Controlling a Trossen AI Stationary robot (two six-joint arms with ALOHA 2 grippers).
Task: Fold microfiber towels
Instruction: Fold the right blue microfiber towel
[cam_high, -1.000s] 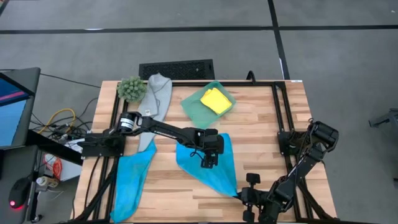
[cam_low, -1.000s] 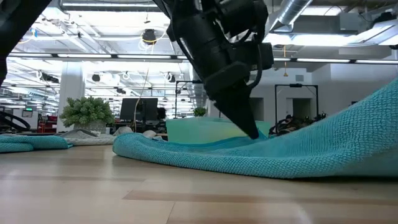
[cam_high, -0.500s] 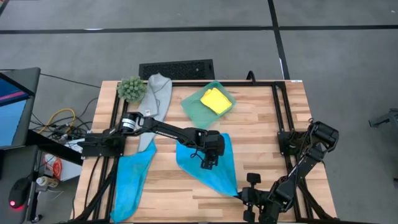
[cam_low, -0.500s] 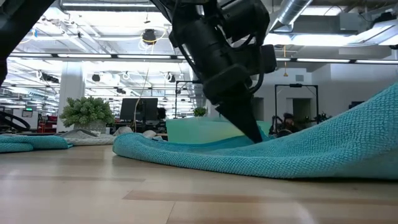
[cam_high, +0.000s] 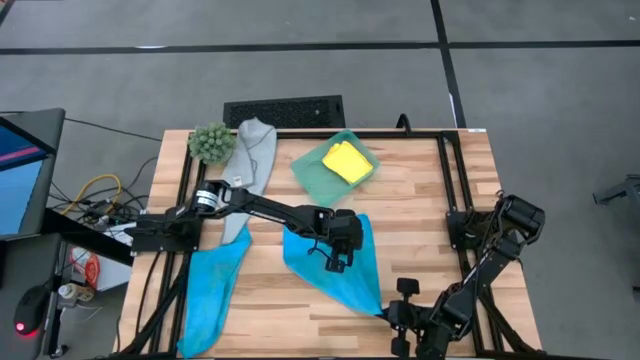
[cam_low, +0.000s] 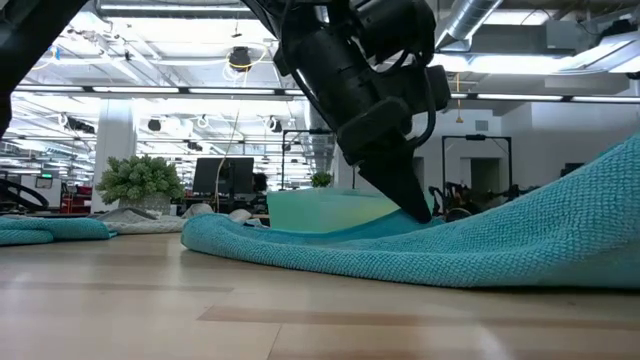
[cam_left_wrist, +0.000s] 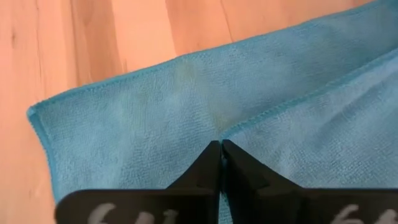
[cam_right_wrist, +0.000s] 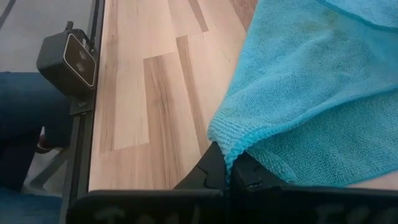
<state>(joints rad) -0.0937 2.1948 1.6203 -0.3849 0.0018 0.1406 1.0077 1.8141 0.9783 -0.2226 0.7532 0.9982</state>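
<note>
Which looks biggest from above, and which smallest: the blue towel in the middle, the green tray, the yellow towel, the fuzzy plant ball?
1. Middle blue towel, plainly largest.
2. Green tray.
3. Yellow towel and plant ball: they look about alike, too close to rank.

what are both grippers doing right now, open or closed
Left gripper: closed, pinching a fold of the blue towel.
Right gripper: closed on that towel's corner.

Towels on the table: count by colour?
Blue: 2, middle blue towel and left-edge blue towel
Grey: 1, grey towel
Yellow: 1, folded yellow towel in the tray
Total: 4
</note>
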